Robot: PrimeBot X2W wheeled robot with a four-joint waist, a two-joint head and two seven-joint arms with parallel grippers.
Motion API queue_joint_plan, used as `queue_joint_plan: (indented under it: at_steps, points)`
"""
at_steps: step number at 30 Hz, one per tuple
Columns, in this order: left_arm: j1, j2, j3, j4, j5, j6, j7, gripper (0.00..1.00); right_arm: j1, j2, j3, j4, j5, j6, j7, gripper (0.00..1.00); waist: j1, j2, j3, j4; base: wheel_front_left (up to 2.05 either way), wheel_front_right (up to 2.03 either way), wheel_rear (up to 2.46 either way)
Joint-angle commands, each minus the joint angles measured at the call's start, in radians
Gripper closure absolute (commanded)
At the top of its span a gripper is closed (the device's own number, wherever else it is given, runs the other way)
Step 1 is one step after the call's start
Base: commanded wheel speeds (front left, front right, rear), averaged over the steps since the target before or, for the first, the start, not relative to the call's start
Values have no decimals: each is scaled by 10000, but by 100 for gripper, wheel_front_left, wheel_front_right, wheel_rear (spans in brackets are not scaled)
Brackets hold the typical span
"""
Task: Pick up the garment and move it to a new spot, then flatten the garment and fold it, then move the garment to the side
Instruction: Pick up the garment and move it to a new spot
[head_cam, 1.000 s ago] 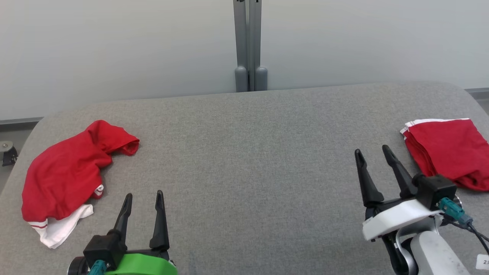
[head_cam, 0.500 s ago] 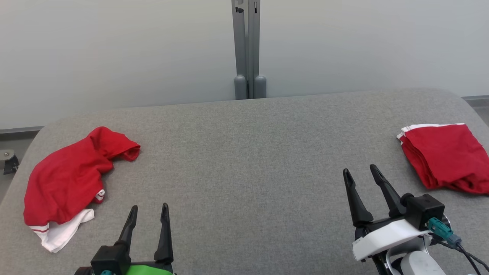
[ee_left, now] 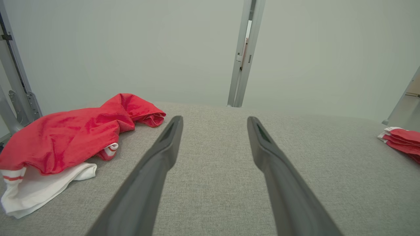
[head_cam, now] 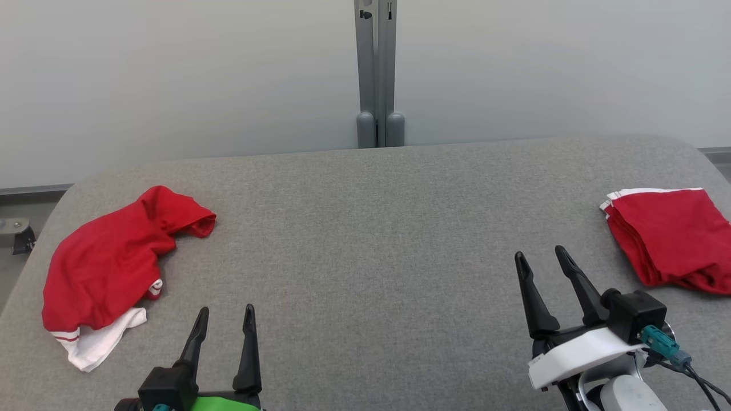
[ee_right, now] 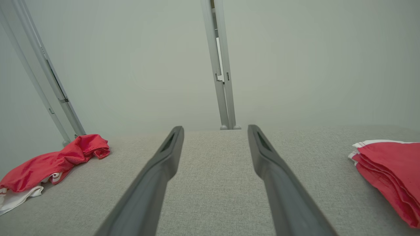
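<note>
Garment (head_cam: 108, 257) sits in neither grip: crumpled red heap with a white striped part sticking out at its near end. Left gripper (head_cam: 226, 310) has both dark fingers spread wide with nothing between them, tips over bare table (head_cam: 365, 240) and pointing at the far edge. Left wrist view confirms this: its gripper (ee_left: 215, 118) is open and the gap shows only grey cloth surface. Right gripper (head_cam: 539, 252) is the same, fingers apart and empty, tilted slightly to the robot's left; its own view (ee_right: 215, 127) shows only table between the fingers. The red heap lies to the left of the left fingers and a bit further out, near but not touching; the left wrist view shows it (ee_left: 65, 134) off the left finger's side, with a strip of table between. From the right wrist it (ee_right: 49, 164) is well apart, at the far left. Folded stack (head_cam: 668, 237) of red cloth with white edges lies just right of the right fingers, near the table's right edge, not touching them. Grey post (head_cam: 377, 68) stands behind the table's far edge against a pale wall.
</note>
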Motion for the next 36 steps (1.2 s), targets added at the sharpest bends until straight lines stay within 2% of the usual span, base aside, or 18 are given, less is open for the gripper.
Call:
queue_joint_plan:
  at_steps: [1,7,12,17,25,36]
  points:
    - [50,38,11,25,-9,-32,-6,0,127,19,-23,48,13,-7,-27,0,0,0,18,72,0,0,0]
    - [-196,38,-139,113,6,-64,-5,0,200,78,-23,242,-17,-7,-27,0,0,0,139,627,0,0,0]
    - [-312,39,-104,183,97,-47,-5,0,140,124,204,420,32,-7,-27,0,0,0,245,1420,0,0,0]
    - [-356,41,299,277,246,-53,-5,0,-12,166,395,673,160,-7,-27,0,0,0,246,2264,0,0,0]
    - [-398,36,724,318,506,-304,-4,0,-172,331,596,888,306,-7,-27,0,0,0,206,3452,0,0,0]
    - [-177,36,789,260,603,-359,-5,0,-191,467,835,999,466,-7,-27,0,0,0,195,4356,0,0,0]
